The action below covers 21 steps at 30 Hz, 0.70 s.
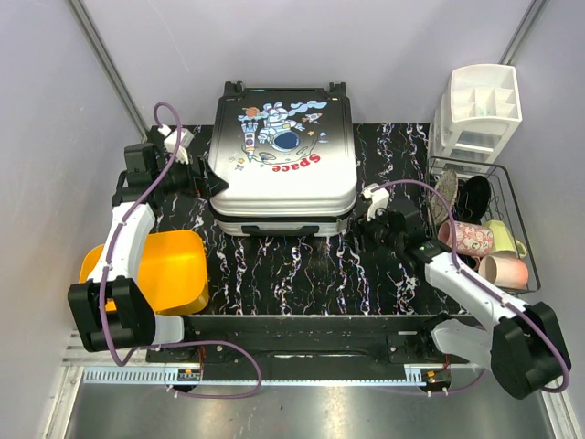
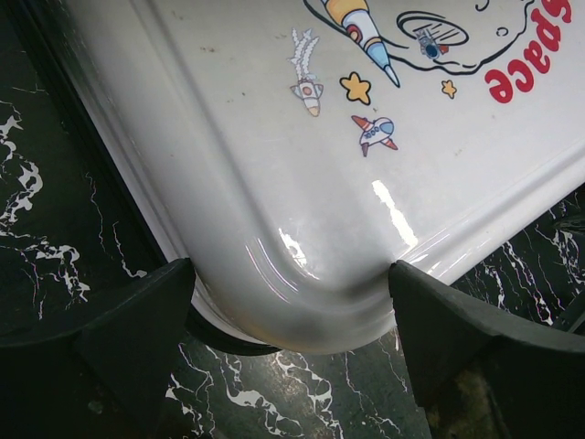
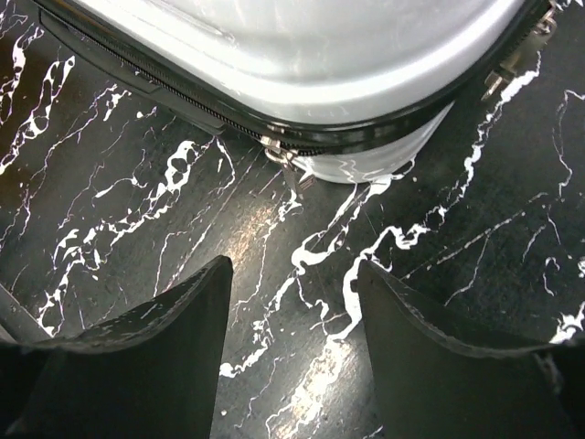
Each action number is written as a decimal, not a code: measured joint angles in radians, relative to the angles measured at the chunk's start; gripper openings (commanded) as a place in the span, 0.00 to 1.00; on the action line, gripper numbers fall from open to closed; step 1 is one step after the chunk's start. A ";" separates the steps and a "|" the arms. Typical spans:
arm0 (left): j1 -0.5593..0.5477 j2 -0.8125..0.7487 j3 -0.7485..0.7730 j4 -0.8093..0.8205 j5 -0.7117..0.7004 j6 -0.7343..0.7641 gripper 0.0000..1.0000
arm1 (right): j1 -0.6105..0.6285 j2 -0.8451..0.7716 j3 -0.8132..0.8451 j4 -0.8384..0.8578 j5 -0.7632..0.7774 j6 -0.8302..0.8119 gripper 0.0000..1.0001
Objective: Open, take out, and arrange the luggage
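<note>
The luggage lies flat at the back middle of the table, white astronaut panel up and lid down. My left gripper is at its near-left corner. In the left wrist view the left gripper stands wide open with the rounded white corner of the luggage between its fingers. My right gripper is just off the near-right corner. In the right wrist view the right gripper is open over bare black marble, with nothing between its fingers. A metal zipper pull hangs on the luggage's edge ahead of it.
A yellow-orange bin sits at the near left beside the left arm. A white compartmented organizer stands at the back right. In front of it a wire basket holds cups and a dark bowl.
</note>
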<state>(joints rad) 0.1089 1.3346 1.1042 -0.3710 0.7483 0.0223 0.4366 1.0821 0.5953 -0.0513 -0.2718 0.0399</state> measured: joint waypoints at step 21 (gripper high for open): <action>0.035 -0.056 -0.060 0.046 -0.001 -0.026 0.89 | 0.061 0.245 -0.060 0.456 -0.026 0.090 0.00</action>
<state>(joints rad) 0.1436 1.2781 1.0443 -0.3252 0.7475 -0.0040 0.4976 1.3266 0.5358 0.4049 -0.2981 0.1299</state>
